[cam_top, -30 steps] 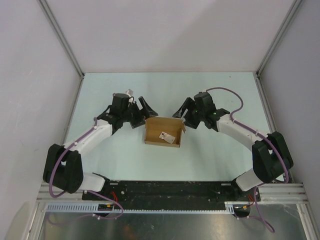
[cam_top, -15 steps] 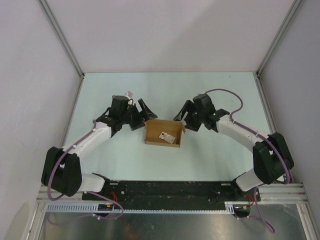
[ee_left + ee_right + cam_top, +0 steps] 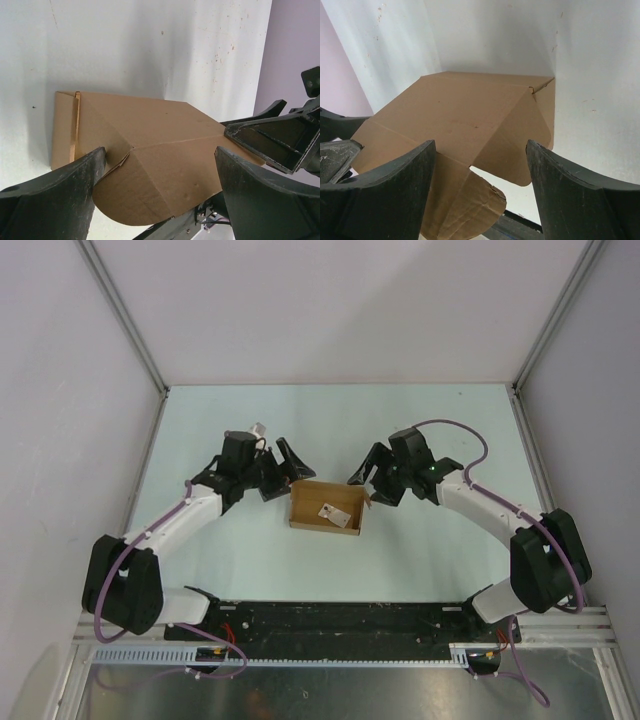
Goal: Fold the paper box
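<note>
The paper box (image 3: 327, 507) is a brown cardboard carton lying on the pale table between my two grippers, with a small white packet (image 3: 327, 510) inside. My left gripper (image 3: 284, 472) stands open at the box's left end. In the left wrist view the box (image 3: 150, 135) fills the gap between the spread fingers (image 3: 75, 185) of the left gripper (image 3: 160, 155), and a rounded flap hangs toward the camera. My right gripper (image 3: 370, 483) is open at the box's right end. The right wrist view shows the box (image 3: 465, 115) with two loose flaps ahead of the right gripper (image 3: 480, 150).
Grey walls (image 3: 60, 390) enclose the table on the left, back and right. The black base rail (image 3: 340, 620) runs along the near edge. The opposite gripper (image 3: 280, 140) shows beyond the box in the left wrist view.
The right gripper has moved slightly toward the near edge. The left gripper has shifted only a little. The box lies where it was.
</note>
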You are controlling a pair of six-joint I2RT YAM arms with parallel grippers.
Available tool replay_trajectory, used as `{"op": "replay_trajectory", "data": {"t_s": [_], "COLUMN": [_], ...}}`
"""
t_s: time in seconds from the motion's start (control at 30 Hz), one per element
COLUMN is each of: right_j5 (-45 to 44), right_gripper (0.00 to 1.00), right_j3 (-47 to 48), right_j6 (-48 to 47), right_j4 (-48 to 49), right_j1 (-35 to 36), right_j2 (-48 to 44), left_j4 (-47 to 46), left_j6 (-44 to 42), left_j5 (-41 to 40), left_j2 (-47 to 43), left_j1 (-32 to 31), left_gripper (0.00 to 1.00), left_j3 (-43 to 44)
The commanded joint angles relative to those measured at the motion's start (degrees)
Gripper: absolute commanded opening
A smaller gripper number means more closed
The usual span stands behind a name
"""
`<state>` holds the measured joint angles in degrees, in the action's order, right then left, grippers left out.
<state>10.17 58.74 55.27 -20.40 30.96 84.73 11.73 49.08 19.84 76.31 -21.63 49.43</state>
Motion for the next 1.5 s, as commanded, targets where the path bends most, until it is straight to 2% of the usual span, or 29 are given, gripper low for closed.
{"op": "replay_trajectory", "data": {"t_s": [0.0,0.47,1.03,1.47], "right_j5": [2.83,6.87,9.6,12.33], "right_gripper": [0.79,0.79,0.79,0.79], "right_j3": [2.17,2.17,2.17,2.17], "right_j6": [1.42,1.51,5.82,7.75], "right_j4": [-0.52,-0.51,3.88,7.13], "right_j1": [0.24,-0.55,1.56,-0.37], "right_j2": [-0.97,0.0,3.34,3.95], "left_j4": [-0.92,-0.92,-0.74,-0.74], "left_j6": [-0.12,-0.83,-1.09,-1.71], "left_j5": [1.7,2.4,3.28,4.07], "left_j2": [-2.22,-2.05,-3.54,-4.77], "left_j1": [-0.26,-0.26,-0.35,-0.35], "left_gripper": [0.95,0.96,0.96,0.96], "left_j3": [-0.65,-1.27,-1.7,-2.76]}}
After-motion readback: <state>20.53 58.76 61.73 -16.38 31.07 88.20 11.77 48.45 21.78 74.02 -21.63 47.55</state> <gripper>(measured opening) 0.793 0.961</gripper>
